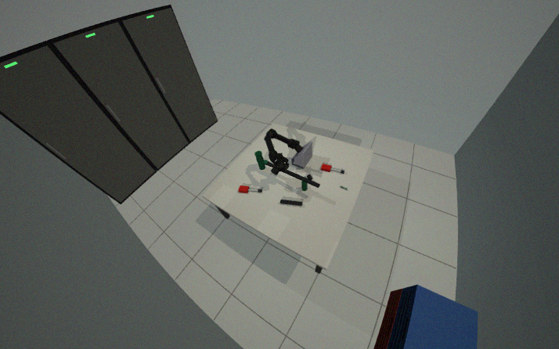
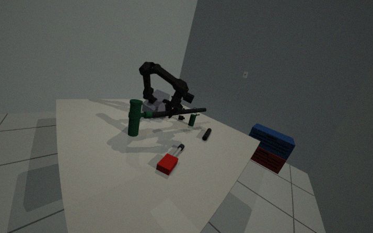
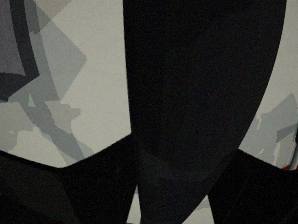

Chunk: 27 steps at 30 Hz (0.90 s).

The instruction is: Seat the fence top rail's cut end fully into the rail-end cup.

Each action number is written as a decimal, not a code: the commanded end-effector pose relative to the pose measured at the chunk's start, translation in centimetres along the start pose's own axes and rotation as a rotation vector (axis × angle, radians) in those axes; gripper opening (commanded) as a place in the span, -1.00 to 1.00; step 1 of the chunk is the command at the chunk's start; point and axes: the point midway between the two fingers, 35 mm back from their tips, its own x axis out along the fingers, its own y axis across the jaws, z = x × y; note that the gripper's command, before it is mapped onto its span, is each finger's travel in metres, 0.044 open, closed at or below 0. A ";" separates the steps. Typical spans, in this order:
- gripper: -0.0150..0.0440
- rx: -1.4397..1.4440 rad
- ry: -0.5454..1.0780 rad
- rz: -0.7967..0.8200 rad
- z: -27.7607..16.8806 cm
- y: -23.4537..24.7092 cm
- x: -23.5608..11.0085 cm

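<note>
A tall green post (image 2: 135, 124) (image 1: 258, 159) stands on the white table (image 2: 95, 173). A green rail-end cup (image 2: 148, 114) sticks out sideways from the post's upper part, a little below its cap. The long black rail (image 2: 195, 110) (image 1: 299, 177) (image 3: 200, 70) runs level from the cup, over a small green post (image 2: 192, 119) (image 1: 304, 185). The rail's end meets the cup; I cannot tell how deep it sits. My gripper (image 2: 172, 111) (image 1: 275, 169) (image 3: 170, 137) is shut on the rail near its middle.
A short black cylinder (image 2: 207, 134) (image 1: 290, 202) lies in front of the small post. A red block with a handle (image 2: 167, 163) (image 1: 243, 188) lies nearer the table front, and a second red one (image 1: 326, 167) lies beyond the rail. A grey wedge (image 1: 303, 156) stands behind the arm.
</note>
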 end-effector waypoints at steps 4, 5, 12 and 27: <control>-0.49 0.002 0.006 -0.012 -0.3 -0.2 -0.3; -0.49 0.002 0.006 -0.012 -0.3 -0.2 -0.3; -0.49 0.002 0.007 -0.012 -0.4 -0.2 -0.4; -0.49 0.000 0.003 0.002 -0.2 0.0 -0.1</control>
